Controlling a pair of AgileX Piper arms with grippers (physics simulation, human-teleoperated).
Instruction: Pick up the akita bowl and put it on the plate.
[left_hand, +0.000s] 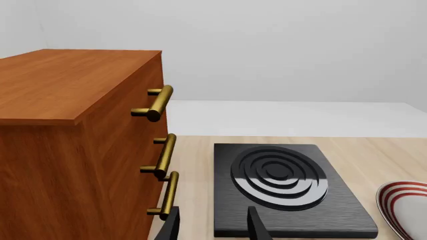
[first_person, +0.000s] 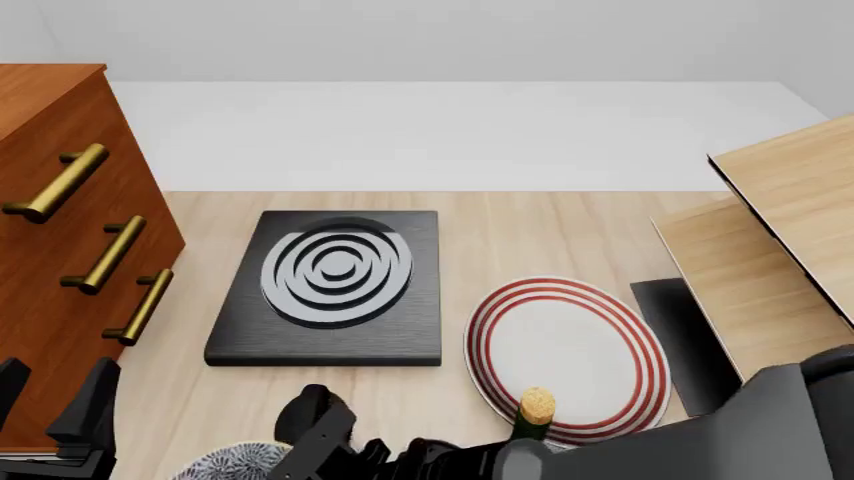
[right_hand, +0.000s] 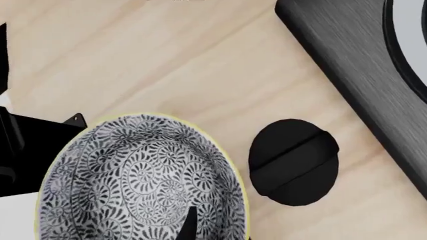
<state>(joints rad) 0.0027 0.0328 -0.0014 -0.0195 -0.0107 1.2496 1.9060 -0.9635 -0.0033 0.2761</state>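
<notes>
Reaching over the akita bowl (right_hand: 143, 182), the right fingers (right_hand: 189, 226), spread unclear, could nudge it into the black knob (right_hand: 293, 161); left fingers (left_hand: 257, 226) stand apart.

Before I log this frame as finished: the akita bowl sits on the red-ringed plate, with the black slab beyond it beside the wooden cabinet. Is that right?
Not quite. The akita bowl is still on the bare wooden table, next to a black knob, as the right wrist view shows. In the front view the plate holds no bowl. The black slab does lie beside the cabinet.
</notes>
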